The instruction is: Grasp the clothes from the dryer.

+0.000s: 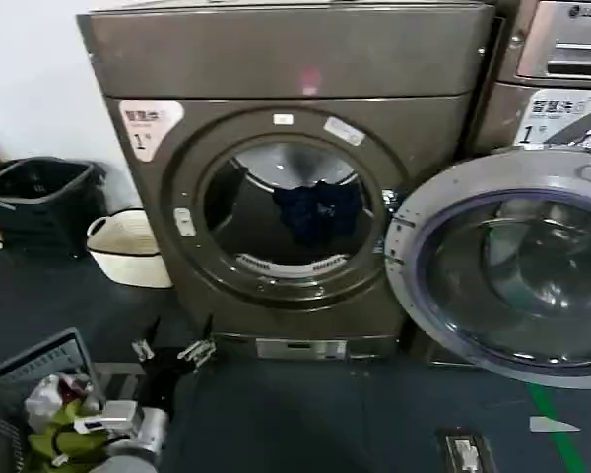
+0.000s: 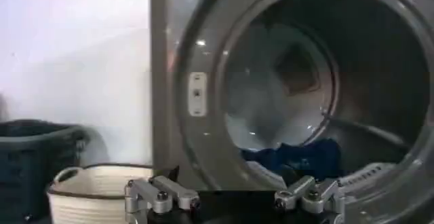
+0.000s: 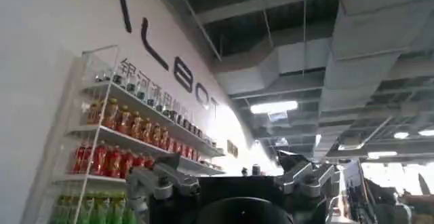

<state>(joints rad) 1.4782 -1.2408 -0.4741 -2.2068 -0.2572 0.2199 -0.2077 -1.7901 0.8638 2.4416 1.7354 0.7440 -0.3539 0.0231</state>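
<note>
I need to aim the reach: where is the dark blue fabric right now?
In the head view the clothes lie inside the dryer drum, at the middle of the open porthole, left of the swung-open door.

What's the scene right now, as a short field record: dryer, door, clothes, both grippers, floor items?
dryer: large bronze-grey front-loading machine, porthole exposed
door: round glass door swung open to the robot's right
clothes: dark navy-blue fabric lump inside the drum, low
left gripper: jaws open, low in front of the dryer, outside the porthole
right gripper: pointing up toward the ceiling
floor items: cream woven basket, dark plastic bin
</note>
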